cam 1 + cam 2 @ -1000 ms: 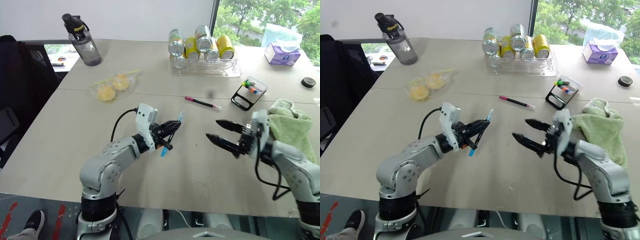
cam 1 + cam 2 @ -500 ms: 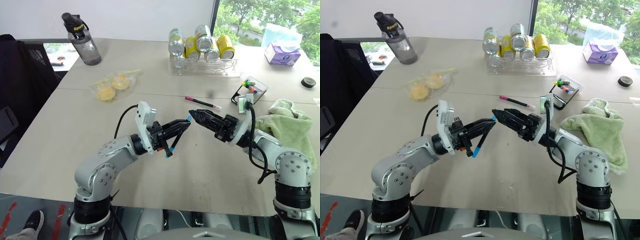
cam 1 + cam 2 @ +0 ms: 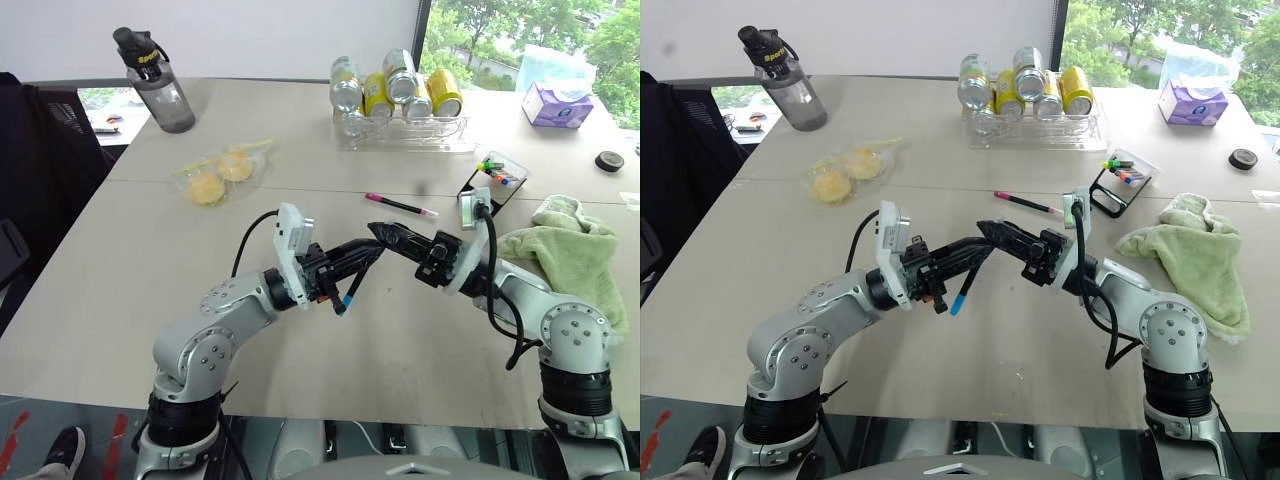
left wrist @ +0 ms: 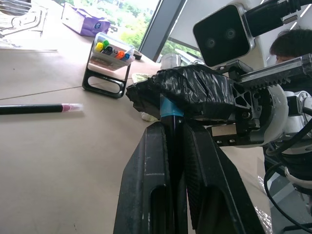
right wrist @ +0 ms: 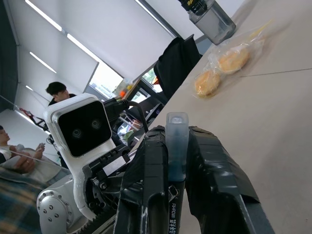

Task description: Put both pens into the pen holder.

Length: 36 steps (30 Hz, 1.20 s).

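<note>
Worktop (image 3: 120, 260): pale grey, in a room with a window behind the far right corner; landmark for all places below is the pen holder.
Pen holder (image 3: 494, 178): clear box on a black looped frame, on the worktop's right side, coloured marker tips showing.
Pink pen (image 3: 402, 206): lies flat on the worktop, just left of the pen holder, apart from both arms.
Blue pen (image 3: 352, 282): held above the worktop, well to the left of and nearer than the pen holder, blue end hanging low.
Left end effector (image 3: 366, 254): fingers closed on the blue pen's barrel, pointing right toward the other arm.
Right end effector (image 3: 385, 236): fingers closed on the upper end of the same blue pen, meeting the left one tip to tip, left of the pen holder.
Can rack (image 3: 404, 128): clear tray of drink cans, behind and left of the pen holder.
Towel (image 3: 570, 245): green, crumpled, just right of and nearer than the pen holder.
Tissue box (image 3: 556, 103): purple, behind and right of the pen holder.
Bottle (image 3: 158, 82): grey, far to the left of the pen holder, at the back.
Buns (image 3: 220, 175): bagged, left of the pen holder, between bottle and pink pen.
</note>
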Tool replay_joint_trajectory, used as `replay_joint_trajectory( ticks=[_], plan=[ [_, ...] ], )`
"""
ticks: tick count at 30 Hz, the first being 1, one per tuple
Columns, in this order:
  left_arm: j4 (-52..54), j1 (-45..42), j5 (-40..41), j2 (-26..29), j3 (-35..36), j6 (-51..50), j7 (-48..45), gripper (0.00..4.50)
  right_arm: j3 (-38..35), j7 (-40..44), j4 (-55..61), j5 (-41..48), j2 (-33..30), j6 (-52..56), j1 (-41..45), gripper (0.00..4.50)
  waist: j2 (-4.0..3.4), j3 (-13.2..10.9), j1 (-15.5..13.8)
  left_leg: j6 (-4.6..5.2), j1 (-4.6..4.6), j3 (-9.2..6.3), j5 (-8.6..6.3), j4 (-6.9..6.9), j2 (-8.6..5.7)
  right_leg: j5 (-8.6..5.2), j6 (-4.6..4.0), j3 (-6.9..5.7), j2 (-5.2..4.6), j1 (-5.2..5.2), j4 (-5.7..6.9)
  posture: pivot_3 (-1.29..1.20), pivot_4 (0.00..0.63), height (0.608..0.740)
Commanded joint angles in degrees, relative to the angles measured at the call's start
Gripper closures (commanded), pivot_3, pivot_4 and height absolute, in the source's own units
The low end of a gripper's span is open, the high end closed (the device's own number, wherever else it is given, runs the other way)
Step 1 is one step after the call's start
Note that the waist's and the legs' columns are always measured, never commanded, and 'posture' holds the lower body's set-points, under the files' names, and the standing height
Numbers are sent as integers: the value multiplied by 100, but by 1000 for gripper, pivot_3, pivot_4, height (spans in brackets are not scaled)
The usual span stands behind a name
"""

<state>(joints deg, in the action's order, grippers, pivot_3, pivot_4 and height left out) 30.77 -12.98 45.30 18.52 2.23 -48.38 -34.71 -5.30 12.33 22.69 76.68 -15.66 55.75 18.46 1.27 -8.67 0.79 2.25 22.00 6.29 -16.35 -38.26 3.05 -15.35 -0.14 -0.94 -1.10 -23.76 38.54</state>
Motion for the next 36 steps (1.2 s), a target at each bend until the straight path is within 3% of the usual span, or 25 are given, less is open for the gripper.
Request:
replay_joint_trajectory(
  ticks=[1, 3, 6, 10, 14, 20, 25, 36],
  plan=[
    [67, -5, 301, 9, 130, -30, 111, 2625, 53, 108, 265, 157, -18, -96, 147, 4483, 0, 0, 2, 0, 0, 0, 0, 0, 0, 0, 0, 0, 0, 0, 0, 0, 150, 739],
    [45, -24, 57, 85, 31, 11, 306, 1524, 60, 175, 263, 68, -28, -161, 178, 4483, 0, 0, 0, 0, 0, 0, 0, 0, 0, 0, 0, 0, 0, 0, 0, 0, 150, 739],
    [51, 10, -130, 255, -61, 94, 318, 365, 0, 266, 236, -163, -111, -317, 305, 4483, 0, 0, 1, 0, 0, 0, 0, 0, 0, 0, 0, 0, 0, 0, -1, 0, 150, 739],
    [64, -43, -222, 599, 71, 230, 193, 365, 112, 573, 248, -1239, -757, -627, 887, 4483, -2, -3, 1, 0, 0, 2, 0, 0, 0, 0, 0, 0, 0, -1, 0, 0, 150, 739],
    [28, -306, -520, 1187, 39, 372, -49, 365, 411, 1878, 336, -2924, -2072, -1718, 1401, 4483, -4, -13, -25, 0, 5, -1, 0, 4, -2, -1, 0, -5, 1, -5, -6, 0, 150, 739],
    [85, -776, -867, 1528, -278, 496, -180, 365, 1011, 3611, -100, -5103, -3770, -3429, 1947, 4483, -9, -24, -20, 0, 27, -5, 0, 6, 0, 0, 1, -10, 2, -11, -35, 0, 150, 739],
    [74, -1208, -1020, 1583, -395, 519, -202, 365, 983, 3943, -703, -5846, -4029, -4146, 2357, 4483, -2, -31, -13, -1, 42, -11, 1, -2, 4, 1, 1, -20, 4, -14, -50, 0, 150, 739],
    [309, -1457, -999, 1536, -466, 443, -196, 365, 831, 4298, -1400, -6501, -4009, -4827, 2514, 4483, -3, -32, -18, -3, 48, -15, 2, -8, 6, 1, 0, -31, -1, -14, -51, 0, 150, 739]
  ],
)
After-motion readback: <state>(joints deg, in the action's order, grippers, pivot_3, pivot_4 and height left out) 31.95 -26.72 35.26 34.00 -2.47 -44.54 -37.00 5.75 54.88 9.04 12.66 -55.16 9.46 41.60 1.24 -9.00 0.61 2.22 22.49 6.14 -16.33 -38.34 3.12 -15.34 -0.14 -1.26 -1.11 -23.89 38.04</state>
